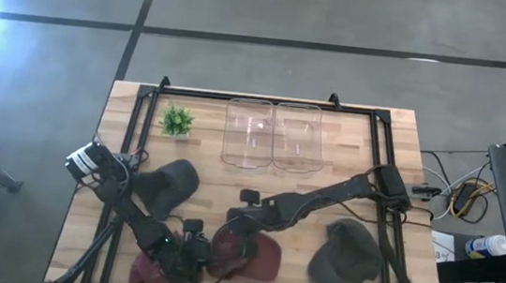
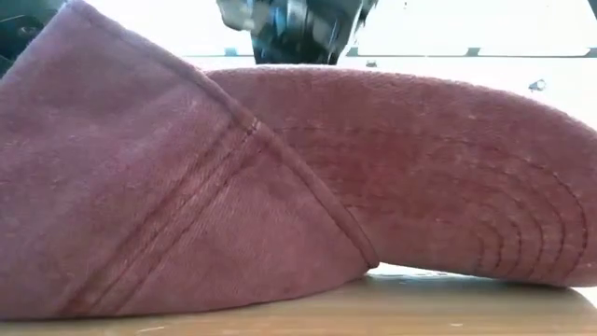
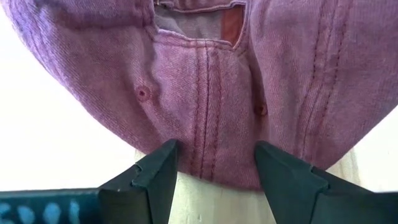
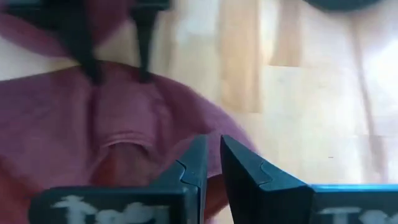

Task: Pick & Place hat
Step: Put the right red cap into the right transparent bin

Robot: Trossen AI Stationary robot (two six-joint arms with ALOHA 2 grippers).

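Note:
A maroon hat (image 1: 255,255) lies on the wooden table near its front edge, and it fills the low view (image 2: 280,187) with its brim to the right. My left gripper (image 1: 190,254) stands open at the hat. In the left wrist view its fingers (image 3: 163,168) flank a stitched seam on the hat's crown (image 3: 205,93). My right gripper (image 1: 240,234) hovers over the hat's edge. Its fingers are shut to a thin slit (image 4: 213,155) above the hat's edge (image 4: 81,137). My left gripper comes at the crown's lower edge (image 3: 214,177), slanting down, with one finger on either side of the seam. I cannot tell whether the fingers touch the cloth. My right gripper points down, slanting, over the hat's edge (image 4: 239,146). I cannot tell whether it touches or holds any cloth.
A dark hat (image 1: 171,185) lies at the left and a grey-green hat (image 1: 344,257) at the right. Two clear bins (image 1: 247,132) (image 1: 298,135) and a small green plant (image 1: 177,120) stand at the far side. Black frame rails run along the table's edges.

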